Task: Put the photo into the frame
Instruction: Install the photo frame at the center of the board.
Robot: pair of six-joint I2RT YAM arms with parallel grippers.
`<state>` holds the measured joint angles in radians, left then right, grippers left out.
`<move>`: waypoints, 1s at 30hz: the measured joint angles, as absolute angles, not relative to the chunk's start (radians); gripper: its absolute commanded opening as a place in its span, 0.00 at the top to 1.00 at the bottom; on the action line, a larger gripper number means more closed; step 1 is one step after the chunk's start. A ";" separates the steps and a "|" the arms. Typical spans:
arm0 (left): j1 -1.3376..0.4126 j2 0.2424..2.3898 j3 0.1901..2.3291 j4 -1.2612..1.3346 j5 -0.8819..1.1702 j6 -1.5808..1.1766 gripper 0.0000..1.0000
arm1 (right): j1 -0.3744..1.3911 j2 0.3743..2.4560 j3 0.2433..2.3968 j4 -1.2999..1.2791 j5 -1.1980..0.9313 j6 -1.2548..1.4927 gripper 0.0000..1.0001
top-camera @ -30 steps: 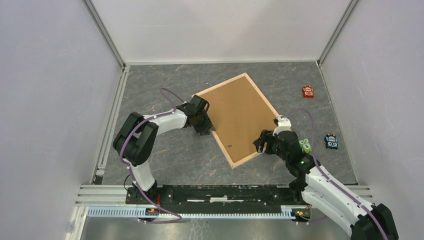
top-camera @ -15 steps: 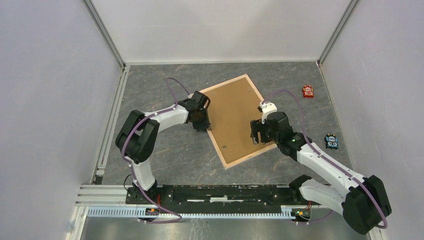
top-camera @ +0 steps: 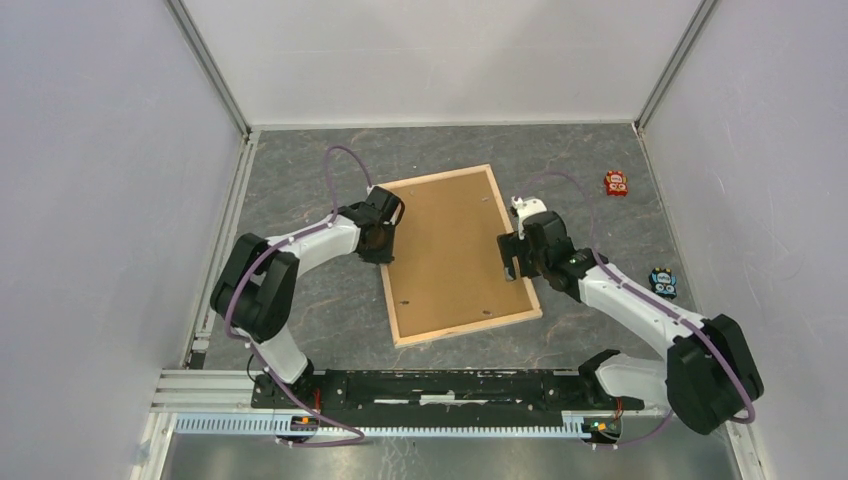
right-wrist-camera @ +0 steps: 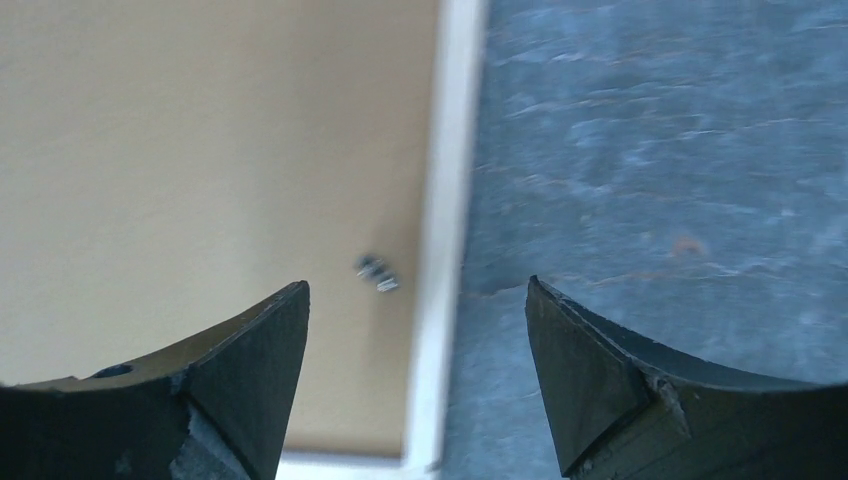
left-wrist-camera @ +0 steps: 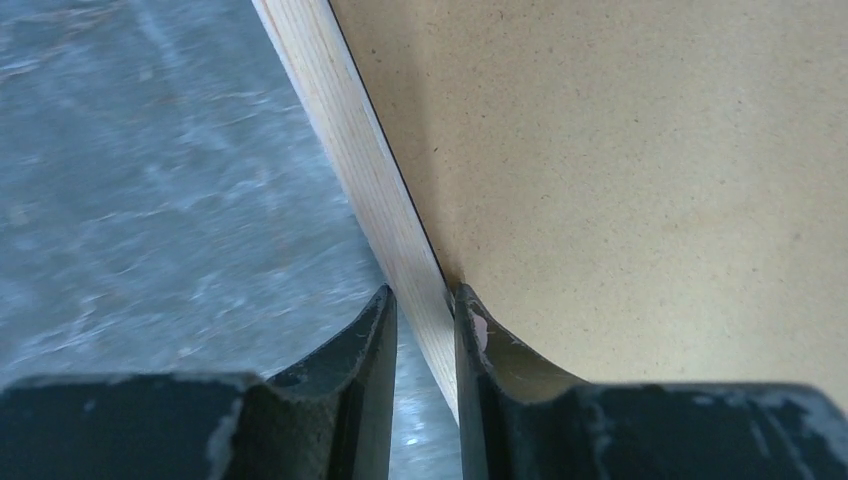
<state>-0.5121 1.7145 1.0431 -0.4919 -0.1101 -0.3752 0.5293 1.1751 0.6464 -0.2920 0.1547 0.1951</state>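
The frame (top-camera: 470,328) lies face down in the middle of the surface (top-camera: 300,170), with its brown backing board (top-camera: 450,255) facing up. The left claw (left-wrist-camera: 420,300) is clamped on the frame's left rail, one finger outside it and the other on the board side. The right claw (right-wrist-camera: 415,290) is spread wide, straddling the right rail without gripping it. A red toy (top-camera: 616,183) and a blue toy (top-camera: 662,283) sit well off to the right.
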 measured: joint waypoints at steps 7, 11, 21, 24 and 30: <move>-0.510 1.680 1.017 -0.536 -0.210 -0.292 0.98 | 0.463 1.284 0.714 -0.319 0.147 0.134 0.19; -0.510 1.680 1.017 -0.538 -0.213 -0.286 0.98 | 0.469 1.299 0.709 -0.325 0.076 0.102 0.23; -0.510 1.680 1.018 -0.540 -0.212 -0.286 0.98 | 0.502 1.388 0.702 -0.313 0.026 0.075 0.28; -0.510 1.680 1.018 -0.540 -0.211 -0.286 0.98 | 0.524 1.407 0.702 -0.308 0.039 0.071 0.31; -0.510 1.680 1.019 -0.544 -0.211 -0.286 0.98 | 0.546 1.415 0.702 -0.295 0.057 0.078 0.48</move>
<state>-0.5098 1.6802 1.0191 -0.5442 -0.2108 -0.2859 0.5457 1.4155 0.7021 -0.2951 0.0566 0.0784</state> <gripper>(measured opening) 0.305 0.602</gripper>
